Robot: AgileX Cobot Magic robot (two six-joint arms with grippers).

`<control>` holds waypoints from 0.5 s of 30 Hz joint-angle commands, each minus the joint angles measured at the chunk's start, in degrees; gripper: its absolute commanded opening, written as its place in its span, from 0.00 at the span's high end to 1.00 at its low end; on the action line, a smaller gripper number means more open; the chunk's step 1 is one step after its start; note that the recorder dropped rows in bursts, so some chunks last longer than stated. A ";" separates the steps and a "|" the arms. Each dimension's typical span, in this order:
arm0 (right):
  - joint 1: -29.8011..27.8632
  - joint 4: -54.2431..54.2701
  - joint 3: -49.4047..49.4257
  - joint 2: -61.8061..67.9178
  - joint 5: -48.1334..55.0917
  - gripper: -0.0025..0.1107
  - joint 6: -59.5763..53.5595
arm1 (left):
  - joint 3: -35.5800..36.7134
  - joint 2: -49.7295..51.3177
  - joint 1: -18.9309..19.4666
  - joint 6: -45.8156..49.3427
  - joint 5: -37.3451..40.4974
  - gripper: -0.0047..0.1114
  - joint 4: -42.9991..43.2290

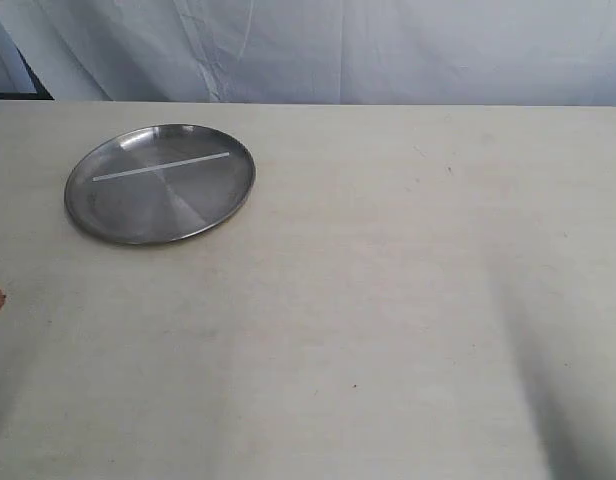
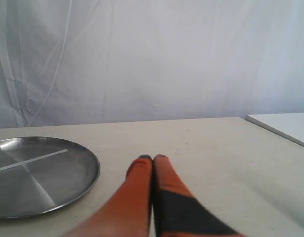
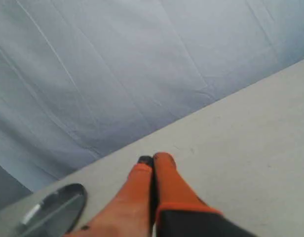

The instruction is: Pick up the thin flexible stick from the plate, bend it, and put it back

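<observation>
Plate [image 1: 138, 215] sits nr far-left corner of bench [image 1: 388, 300], w/ thin flexible stick [image 1: 161, 167] lying flat across it, almost rim to rim, its right end angled twd the far edge. L gripper [image 2: 152, 158] is clear of the plate, nearer the front edge, orange fingers pressed together on nothing. R gripper [image 3: 154, 159] likewise closed & empty, over bare bench, well apart from plate.

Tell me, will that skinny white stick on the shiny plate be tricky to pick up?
Probably tricky: the stick lies flat on the plate, so there's little to grab. It looks very thin, so it's likely light and bendy. On smooth steel it may slide when nudged.
</observation>
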 commanded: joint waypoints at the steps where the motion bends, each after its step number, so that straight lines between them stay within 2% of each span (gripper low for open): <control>1: -0.30 18.15 0.07 -0.32 -17.17 0.97 7.37 | 0.29 -0.21 -0.01 0.00 0.16 0.96 0.14; 4: -0.30 27.65 0.07 -0.32 -32.03 0.98 8.68 | 0.29 -0.21 -0.01 0.00 0.16 0.96 0.14; 12: -0.30 30.16 -2.86 1.65 -35.86 0.98 4.76 | 0.29 -0.21 -0.01 0.00 0.16 0.96 0.14; 15: -0.30 24.78 -8.01 4.52 -35.86 0.98 4.76 | 0.29 -0.21 -0.01 0.00 0.16 0.96 0.14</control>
